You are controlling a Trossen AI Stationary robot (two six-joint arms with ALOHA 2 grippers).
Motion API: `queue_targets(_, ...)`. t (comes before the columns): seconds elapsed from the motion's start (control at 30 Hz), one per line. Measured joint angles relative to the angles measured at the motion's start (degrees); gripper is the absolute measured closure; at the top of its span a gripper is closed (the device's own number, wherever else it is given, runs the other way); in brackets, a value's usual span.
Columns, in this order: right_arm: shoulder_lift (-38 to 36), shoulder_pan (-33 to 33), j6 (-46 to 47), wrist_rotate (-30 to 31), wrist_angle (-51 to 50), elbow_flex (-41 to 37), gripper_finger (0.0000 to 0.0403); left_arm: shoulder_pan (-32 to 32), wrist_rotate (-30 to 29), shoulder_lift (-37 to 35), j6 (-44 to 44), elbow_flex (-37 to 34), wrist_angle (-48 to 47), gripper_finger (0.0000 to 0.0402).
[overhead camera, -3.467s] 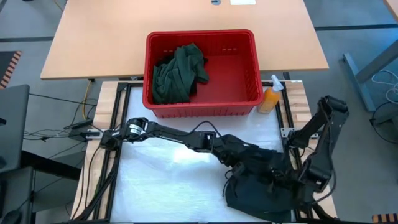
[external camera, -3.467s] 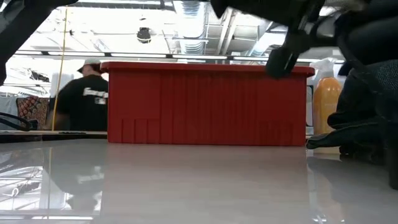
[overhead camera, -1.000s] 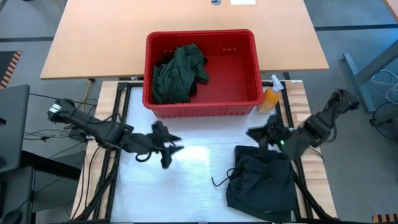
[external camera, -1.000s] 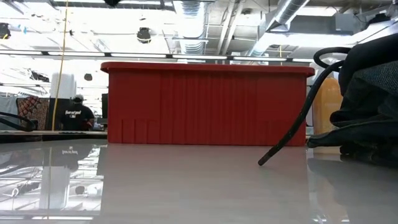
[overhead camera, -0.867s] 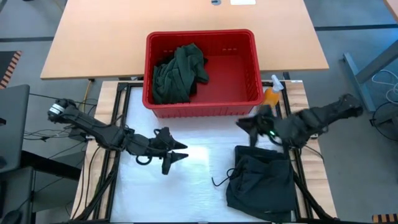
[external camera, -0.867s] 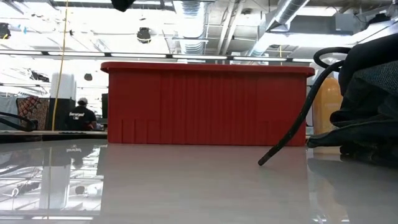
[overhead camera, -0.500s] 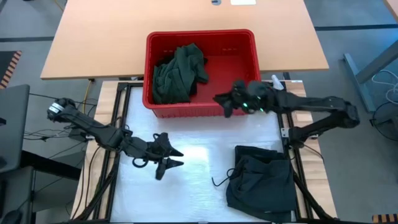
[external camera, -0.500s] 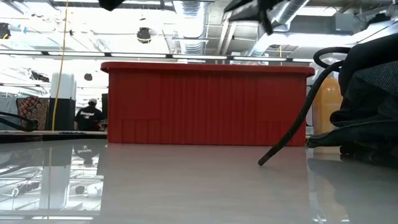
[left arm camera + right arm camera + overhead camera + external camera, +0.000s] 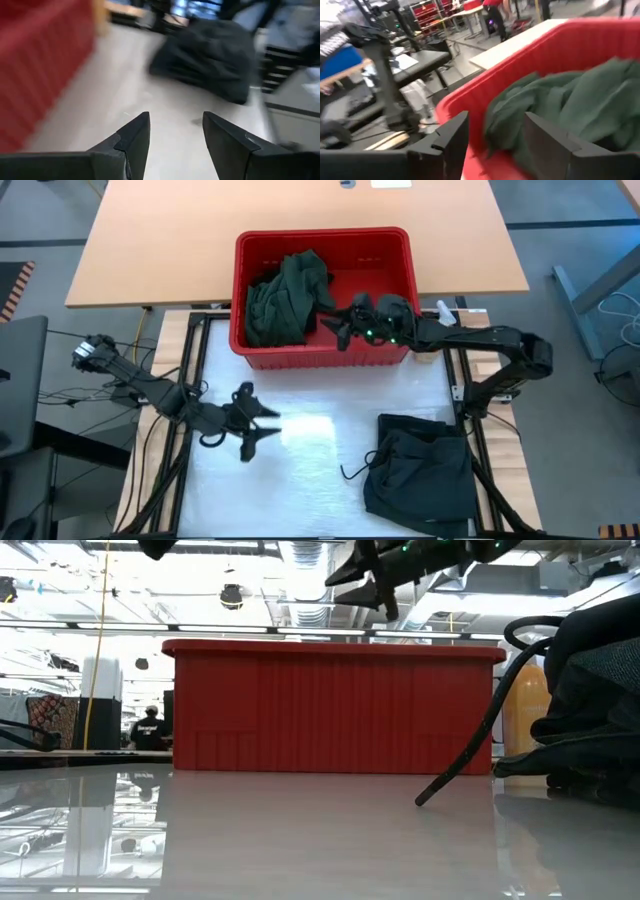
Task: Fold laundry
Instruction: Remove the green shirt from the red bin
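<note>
A dark green garment [image 9: 285, 298] lies bunched in the left half of the red basket [image 9: 392, 255]; the right wrist view shows it close ahead [image 9: 570, 105]. A black garment [image 9: 420, 475] rests in a heap on the table's near right part, its cord [image 9: 350, 471] trailing onto the table. It also shows in the low view [image 9: 595, 710] and the left wrist view [image 9: 210, 55]. My right gripper [image 9: 335, 330] hovers open above the basket, just right of the green garment. My left gripper [image 9: 262, 423] is open over the table's left middle, touching nothing.
An orange spray bottle [image 9: 436, 335] stands at the basket's right near corner. The basket's front wall [image 9: 330, 705] spans the far side of the white table. Bare table [image 9: 310, 480] lies between my left gripper and the black garment. A person [image 9: 148, 728] stands far behind.
My right gripper has swung from above the black garment toward the table's far edge and left, rising over the basket's front wall to the green garment. My left gripper has drawn far back from the black garment toward the left edge. Both garments have stayed put.
</note>
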Motion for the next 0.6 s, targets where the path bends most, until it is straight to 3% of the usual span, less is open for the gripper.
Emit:
queue_targets(0.13, 2.24, -4.01, -2.86, -0.23, 1.58, 0.78, 0.0163, 8.11, -1.83, 0.02, 7.33, 0.0, 1.54, 0.023)
queue_targets(0.3, 8.84, -10.19, -5.04, -5.4, -2.09, 5.92, 0.0148, 25.25, 8.15, 0.02, 7.86, 0.0, 5.71, 0.023)
queue_targets(0.43, 16.66, -13.34, -10.42, -7.78, -9.98, 14.82, 0.0147, 38.01, 14.95, 0.04, 4.51, 0.26, 8.89, 0.023)
queue_targets(0.6, 28.18, -15.86, -14.84, -7.63, -24.05, 29.65, 0.0147, 46.62, 24.05, 0.04, -1.43, 2.19, 8.6, 0.023)
